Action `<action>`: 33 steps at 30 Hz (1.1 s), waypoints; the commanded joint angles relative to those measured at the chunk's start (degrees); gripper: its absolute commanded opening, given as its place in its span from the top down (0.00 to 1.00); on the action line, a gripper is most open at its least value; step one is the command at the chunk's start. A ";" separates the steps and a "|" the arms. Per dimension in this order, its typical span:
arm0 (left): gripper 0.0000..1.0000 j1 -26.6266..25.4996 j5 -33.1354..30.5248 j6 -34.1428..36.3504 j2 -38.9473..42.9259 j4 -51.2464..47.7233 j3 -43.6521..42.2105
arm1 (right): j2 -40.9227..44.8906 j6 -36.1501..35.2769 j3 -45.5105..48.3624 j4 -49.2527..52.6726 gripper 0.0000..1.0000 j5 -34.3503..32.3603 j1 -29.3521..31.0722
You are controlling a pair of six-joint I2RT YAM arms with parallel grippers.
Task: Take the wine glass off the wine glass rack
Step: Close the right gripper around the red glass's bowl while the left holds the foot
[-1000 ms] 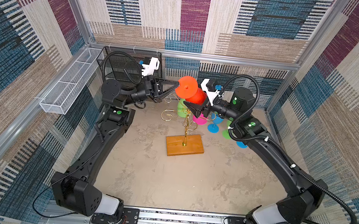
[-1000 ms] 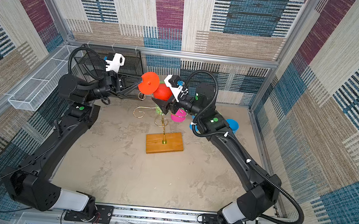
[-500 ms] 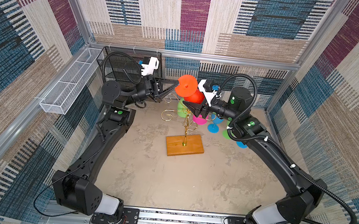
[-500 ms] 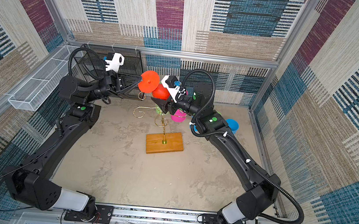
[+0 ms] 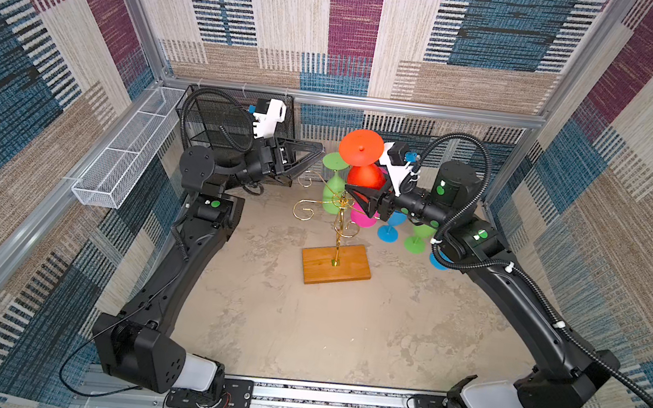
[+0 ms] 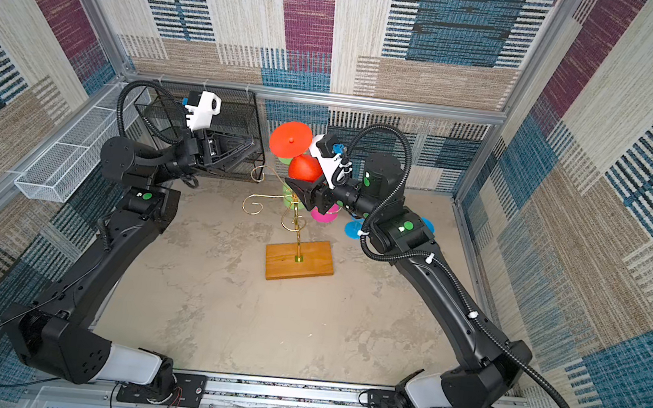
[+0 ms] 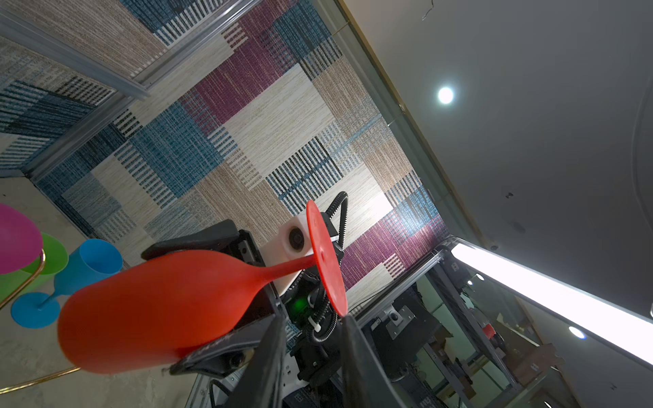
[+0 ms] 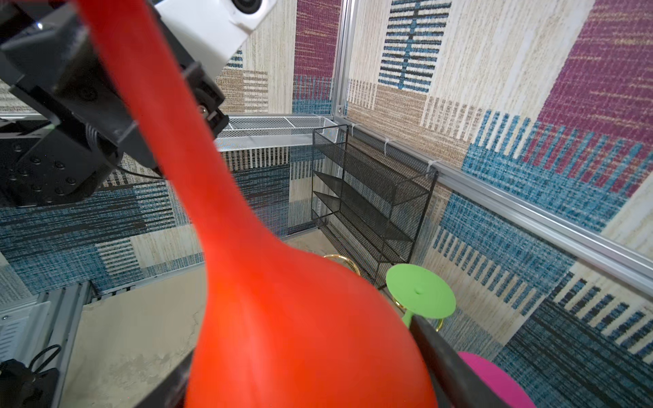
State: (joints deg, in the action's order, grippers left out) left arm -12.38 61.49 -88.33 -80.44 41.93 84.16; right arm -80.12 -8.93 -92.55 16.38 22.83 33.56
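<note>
Now, clamped the right gripper (image 5: 358,190) across the bowl of the red wine glass (image 5: 365,174), foot (image 5: 361,147) up, just above the wine glass rack (image 5: 322,265). Held the left gripper (image 5: 316,154) slightly spread, empty, near that foot. Looked clear of the gold scrolls; needed carrying off and setting on the tabletop (image 5: 302,328).

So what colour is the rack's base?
Orange-brown wood; the base shows best in a top view.
</note>
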 commanded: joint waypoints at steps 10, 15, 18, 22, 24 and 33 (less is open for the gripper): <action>0.65 -1.00 -19.68 44.99 5.06 -5.99 -10.43 | 3.98 12.29 -5.51 21.92 0.40 -1.08 0.01; 0.63 -2.45 -14.87 63.17 2.99 -0.92 -10.94 | 3.15 13.49 -7.43 27.49 0.42 0.31 0.09; 0.62 -2.65 -10.54 72.15 1.53 2.48 -10.77 | 2.45 14.02 -8.15 29.49 0.43 1.89 0.09; 0.65 -3.12 -6.79 83.48 0.18 4.95 -10.95 | 2.11 14.55 -8.15 30.05 0.44 3.88 0.04; 0.65 -3.41 -4.54 89.20 -0.58 4.14 -10.59 | 1.79 14.81 -8.14 30.24 0.44 4.79 0.06; 0.66 -4.91 -3.29 101.25 -2.26 3.38 -9.83 | -0.65 15.43 -8.71 30.35 0.46 7.66 0.05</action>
State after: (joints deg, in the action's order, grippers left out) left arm -17.02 57.34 6.48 -82.46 43.59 73.63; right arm -80.42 5.54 -100.75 47.55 28.95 33.52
